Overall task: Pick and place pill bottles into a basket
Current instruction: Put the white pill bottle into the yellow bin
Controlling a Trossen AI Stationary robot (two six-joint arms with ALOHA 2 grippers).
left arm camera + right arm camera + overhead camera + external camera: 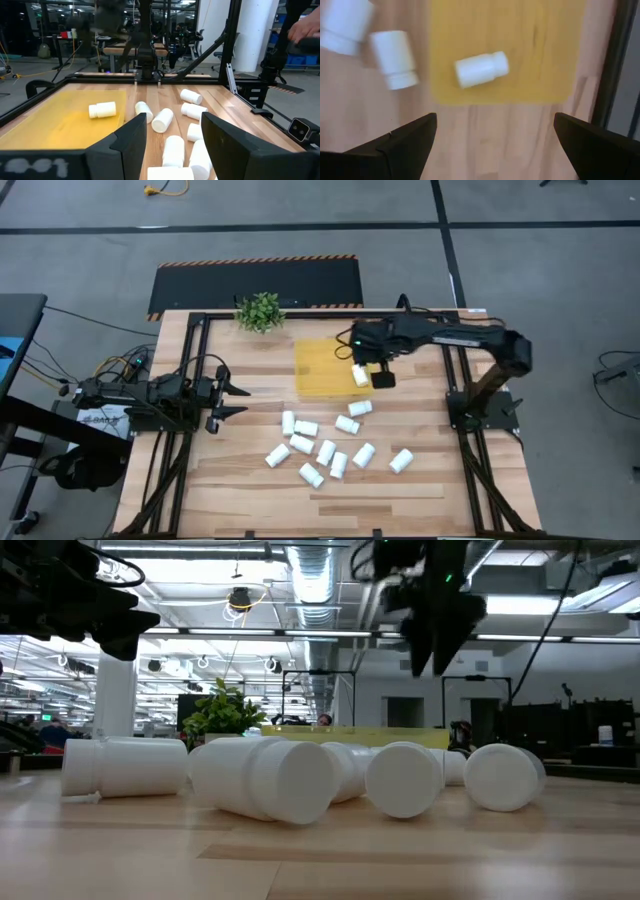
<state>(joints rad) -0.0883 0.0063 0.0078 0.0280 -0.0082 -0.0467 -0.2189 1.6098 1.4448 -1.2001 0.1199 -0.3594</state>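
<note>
From above, a wooden table point(230, 490) carries a small green plant point(260, 311) at its far edge and a yellow basket point(318, 370) near the middle. One white pill bottle point(361, 375) lies on its side inside the basket, at the corner nearest the right arm. The other bottles point(325, 450) lie scattered on the wood in front of the basket, all tipped over, some touching. The right gripper point(372, 366) hangs over the basket's right edge, just above that bottle. The left gripper point(240, 400) waits at the table's left side, well apart from the bottles, fingers spread.

At table height, several fallen bottles point(265, 778) fill the foreground and block most of the basket, of which only a thin yellow rim point(350, 732) shows behind them. The plant point(222, 715) stands behind on the left. The right gripper point(440, 660) hangs above.

From the left wrist, the open fingers point(135, 137) frame bottles on the wood, with the basket point(45, 130) to their left and one bottle point(102, 109) lying in it. A person's hand point(306, 30) shows in the room beyond.

From the right wrist, the fingers point(415, 137) stand wide apart, holding nothing. Beyond them the bottle point(481, 69) lies on its side in the basket point(540, 60), cap end narrower than the body. Two more bottles point(395, 59) lie on the wood just beside the basket.
</note>
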